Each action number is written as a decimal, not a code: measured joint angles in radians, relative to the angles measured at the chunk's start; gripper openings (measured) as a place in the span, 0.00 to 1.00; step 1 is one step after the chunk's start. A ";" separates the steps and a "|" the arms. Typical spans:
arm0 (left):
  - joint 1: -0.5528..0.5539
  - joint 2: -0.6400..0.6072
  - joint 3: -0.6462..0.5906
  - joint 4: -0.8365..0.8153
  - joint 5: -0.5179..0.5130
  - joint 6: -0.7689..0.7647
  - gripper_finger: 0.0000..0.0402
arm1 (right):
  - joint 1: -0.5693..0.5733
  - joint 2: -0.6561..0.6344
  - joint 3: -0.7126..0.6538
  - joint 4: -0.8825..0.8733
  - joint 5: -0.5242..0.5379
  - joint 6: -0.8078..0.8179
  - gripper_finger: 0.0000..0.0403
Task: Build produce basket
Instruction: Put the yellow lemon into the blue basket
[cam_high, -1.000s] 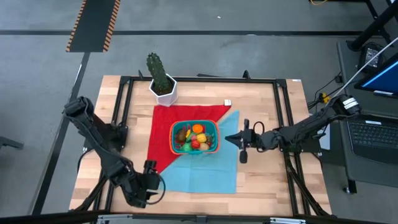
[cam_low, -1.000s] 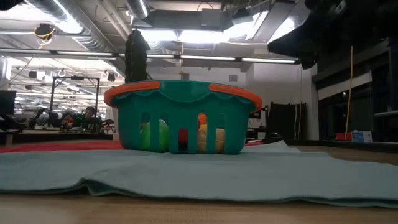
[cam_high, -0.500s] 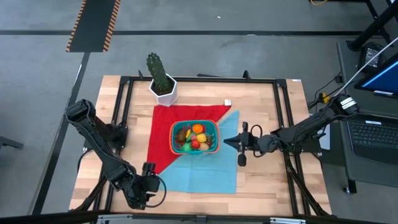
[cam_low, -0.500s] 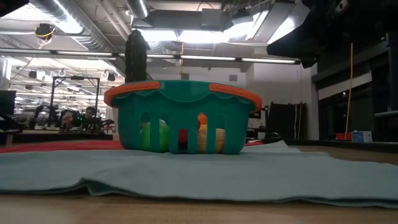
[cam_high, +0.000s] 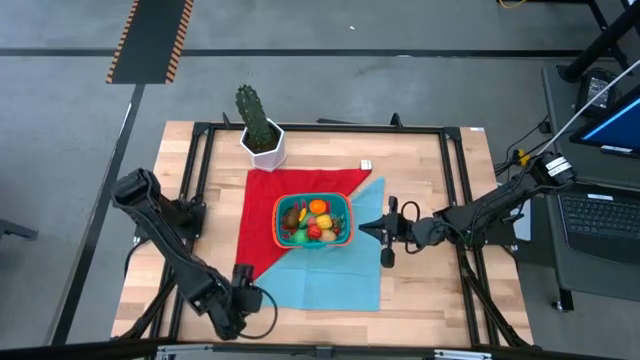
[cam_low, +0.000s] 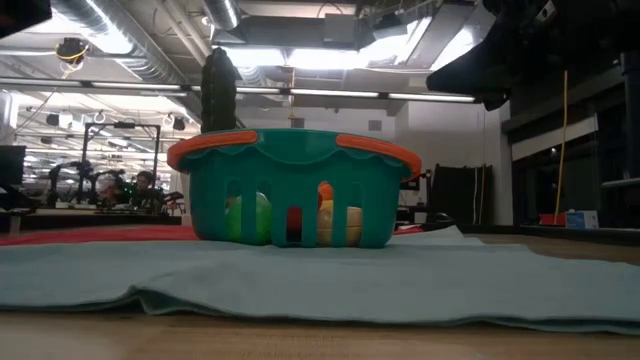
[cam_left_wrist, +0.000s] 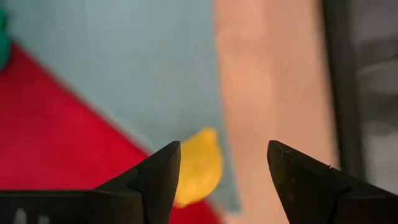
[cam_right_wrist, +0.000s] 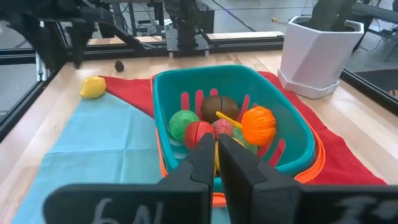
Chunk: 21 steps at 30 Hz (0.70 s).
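The wooden table (cam_high: 430, 165) is framed by black rails, with bare wood open along its near edge and on both sides of the cloths. A red cloth (cam_high: 262, 205) and a light blue cloth (cam_high: 330, 280) overlap at the middle. The teal basket (cam_high: 283, 222) with its orange-red rim stands where they meet, filled with produce (cam_high: 313, 220): an orange piece, a red one, green and brown ones. At the table's far edge, well apart from the basket, stands a white hexagonal pot (cam_high: 263, 146) with a cactus.

The right gripper (cam_high: 366, 226) hangs just beside the basket's right rim, apart from it, fingers pressed together on nothing. The left gripper (cam_left_wrist: 221, 165) sits low at the near left corner of the cloths, fingers spread apart; between them, below, lies a yellow lemon-shaped fruit (cam_left_wrist: 197, 168) at the cloth's edge, beside bare wood. The fingers do not touch it.
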<state>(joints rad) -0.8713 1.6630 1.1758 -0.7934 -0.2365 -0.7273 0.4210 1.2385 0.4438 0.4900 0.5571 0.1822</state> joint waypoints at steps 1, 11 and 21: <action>-0.001 0.018 0.019 -0.046 0.001 -0.003 0.58 | 0.000 0.000 0.000 0.000 0.000 0.000 0.06; -0.007 0.068 0.095 -0.181 0.015 -0.029 0.58 | 0.000 0.000 0.000 0.000 0.000 0.005 0.06; -0.009 0.068 0.059 -0.172 0.011 -0.030 0.58 | 0.000 0.000 0.000 0.000 0.000 0.005 0.06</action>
<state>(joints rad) -0.8803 1.7306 1.2343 -0.9651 -0.2254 -0.7574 0.4210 1.2385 0.4438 0.4896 0.5571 0.1867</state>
